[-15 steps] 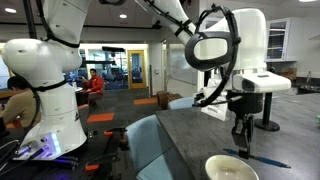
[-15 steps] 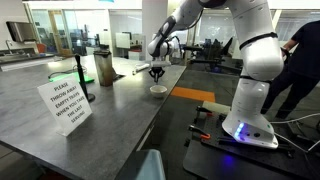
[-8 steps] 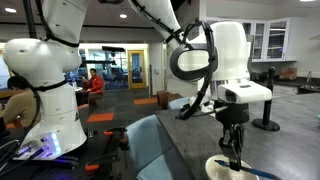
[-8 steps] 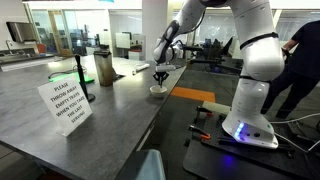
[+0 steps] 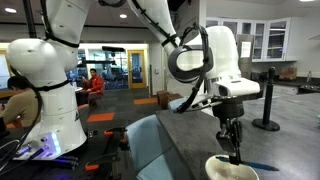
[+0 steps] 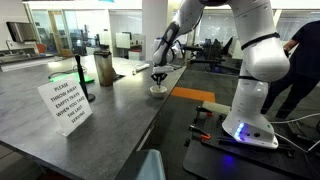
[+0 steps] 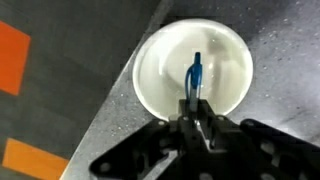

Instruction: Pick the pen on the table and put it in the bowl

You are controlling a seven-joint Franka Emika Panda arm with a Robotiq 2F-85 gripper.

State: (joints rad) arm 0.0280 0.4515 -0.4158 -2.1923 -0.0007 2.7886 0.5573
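In the wrist view, the gripper (image 7: 196, 118) has its fingers closed on the thin blue pen (image 7: 195, 72), which reaches out over the pale inside of the cream-white bowl (image 7: 155, 70). The bowl sits on the dark grey table (image 7: 285, 95), near its edge. In both exterior views the gripper hangs directly above the bowl. Whether the pen touches the bowl cannot be told.

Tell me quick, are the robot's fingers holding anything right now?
Gripper: closed on the pen, holding it above the bowl.
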